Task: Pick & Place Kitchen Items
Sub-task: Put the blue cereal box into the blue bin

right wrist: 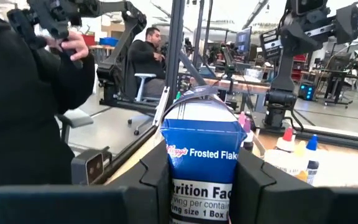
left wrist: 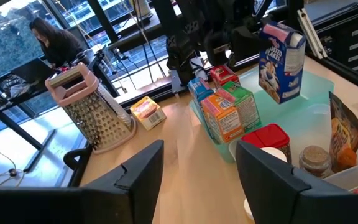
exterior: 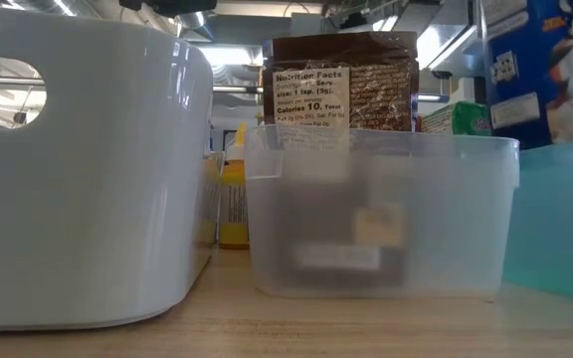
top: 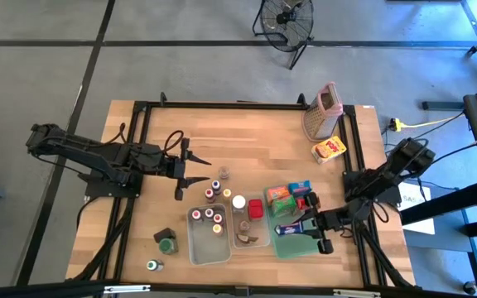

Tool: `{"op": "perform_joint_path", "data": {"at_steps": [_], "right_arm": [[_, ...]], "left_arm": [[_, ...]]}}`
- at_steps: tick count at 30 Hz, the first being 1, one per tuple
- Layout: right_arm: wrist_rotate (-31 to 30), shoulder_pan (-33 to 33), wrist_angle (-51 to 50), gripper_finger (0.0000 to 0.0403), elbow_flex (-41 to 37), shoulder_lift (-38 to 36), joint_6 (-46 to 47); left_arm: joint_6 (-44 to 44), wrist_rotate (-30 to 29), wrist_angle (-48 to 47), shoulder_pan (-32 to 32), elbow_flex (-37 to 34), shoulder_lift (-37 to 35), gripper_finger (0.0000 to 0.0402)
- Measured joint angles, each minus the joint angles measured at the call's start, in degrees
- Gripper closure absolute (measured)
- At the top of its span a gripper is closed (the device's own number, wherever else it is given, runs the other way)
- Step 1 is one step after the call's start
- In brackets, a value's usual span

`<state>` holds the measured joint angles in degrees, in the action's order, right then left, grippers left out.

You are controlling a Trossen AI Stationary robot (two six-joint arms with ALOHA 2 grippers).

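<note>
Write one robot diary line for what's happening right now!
left gripper: open, empty, hovering above table | right gripper: jaws shut on blue cereal carton, over green tray | metal grater: untouched

Left arm reaches in from the tabletop's left edge, elbow bent, left claw (top: 195,168) hovering with fingers (left wrist: 272,180) spread and nothing between them. Right arm folds back from the right edge, right claw (top: 311,224) low, fingers (right wrist: 260,180) clamped on both sides of a blue carton (right wrist: 202,167).

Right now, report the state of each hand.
Left hand: open, holding nothing, above the table.
Right hand: closed on the blue cereal box, over the green tray.
</note>
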<state>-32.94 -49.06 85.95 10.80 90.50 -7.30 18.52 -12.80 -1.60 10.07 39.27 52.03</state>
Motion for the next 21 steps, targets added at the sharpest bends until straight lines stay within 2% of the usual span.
{"op": "perform_joint_path", "data": {"at_steps": [4,21], "right_arm": [[0.0,0.4,3.9,0.0292,-1.0,2.5,0.3],[-0.1,2.9,3.3,0.0296,-1.1,4.0,2.9]], "left_arm": [[-1.3,0.0,0.0,0.0,0.0,0.0,0.0204],[-2.3,0.0,-1.4,0.0,0.0,0.0,0.0207]]}}
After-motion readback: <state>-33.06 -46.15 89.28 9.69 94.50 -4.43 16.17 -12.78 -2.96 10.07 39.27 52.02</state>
